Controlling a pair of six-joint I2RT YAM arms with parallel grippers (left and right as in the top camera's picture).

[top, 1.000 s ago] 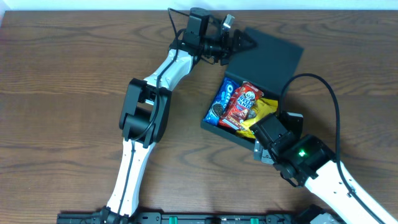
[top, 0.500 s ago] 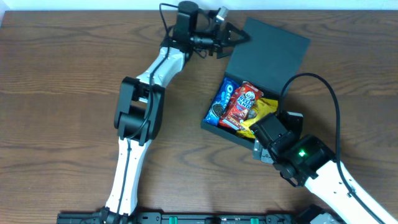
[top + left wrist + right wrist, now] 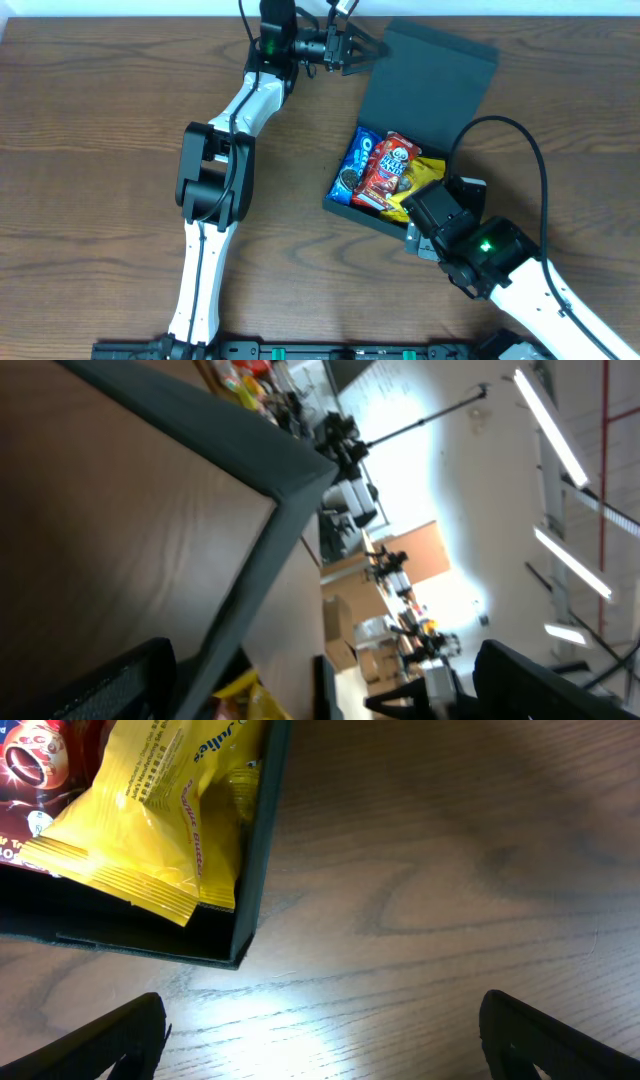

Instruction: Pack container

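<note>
Overhead view: over the last second my left gripper [image 3: 362,52] has swung up and left along the far edge of the table [image 3: 100,150]. The lid [image 3: 430,80] has followed it and now shows larger and further toward the far left. I judge that the flap is being lifted on its hinge, the first step toward closing. The left jaws are spread wide. In the left wrist view the lid's dark edge and corner run between the fingers, its brown face to one side. I see no clamp on it, and I cannot tell whether a finger touches it. The container [image 3: 350,208] sits right of centre, tray open, holding a blue packet [image 3: 357,163], a red packet [image 3: 388,170] and a yellow packet [image 3: 420,180] side by side. Packing therefore looks complete, and shutting the lid is what remains. My right gripper [image 3: 438,215] hangs at the tray's near right corner, jaws also wide and holding nothing. The right wrist view shows that corner and bare wood beyond it. Obstacles: the right gripper and its looping cable [image 3: 520,140] stand close to the lid's path, and the yellow packet rides high at the rim, where it may catch the flap.
</note>
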